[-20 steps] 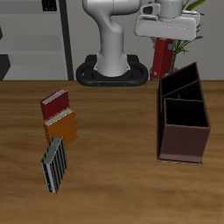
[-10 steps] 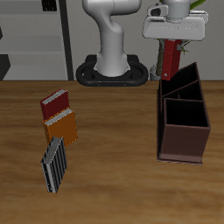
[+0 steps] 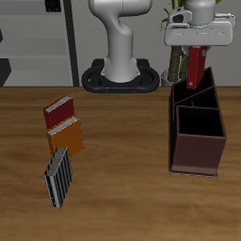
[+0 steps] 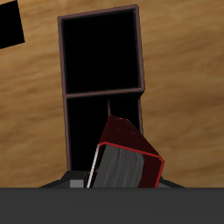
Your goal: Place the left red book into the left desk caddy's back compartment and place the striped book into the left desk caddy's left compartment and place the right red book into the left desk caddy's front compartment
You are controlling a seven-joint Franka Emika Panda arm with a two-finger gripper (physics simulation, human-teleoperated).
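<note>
A thin dark-red hardcover with white page edges, the left red book (image 3: 194, 66), is held clamped in the two-finger gripper (image 3: 196, 45) and hangs directly beneath it, above the rear end of the dark brown-maroon box organiser with inner partitions, the left desk caddy (image 3: 198, 151). The book's long axis is seen running nearly vertical in the exterior view, slightly tilted, with its lower end just above the caddy's back rim; whether it has entered the compartment cannot be told. In the wrist view the book (image 4: 127, 157) is seen end-on below the fingers, red cover wrapped round pale pages, its thin edge skewed against the caddy's partition lines (image 4: 105, 90) rather than squared to them. Main risk noted: with that skew, a corner could catch on a partition or the back wall during lowering, and the book could be levered in the grip or left perched on the rim. A second risk: a release over the wrong side of a divider would put it in another slot, since the compartments lie close together beneath the tool. Well away from the gripper, nearer the front, the right red book (image 3: 59, 114), an orange book (image 3: 66, 138) and the grey, black and white striped book (image 3: 58, 176) stand upright, untouched.
</note>
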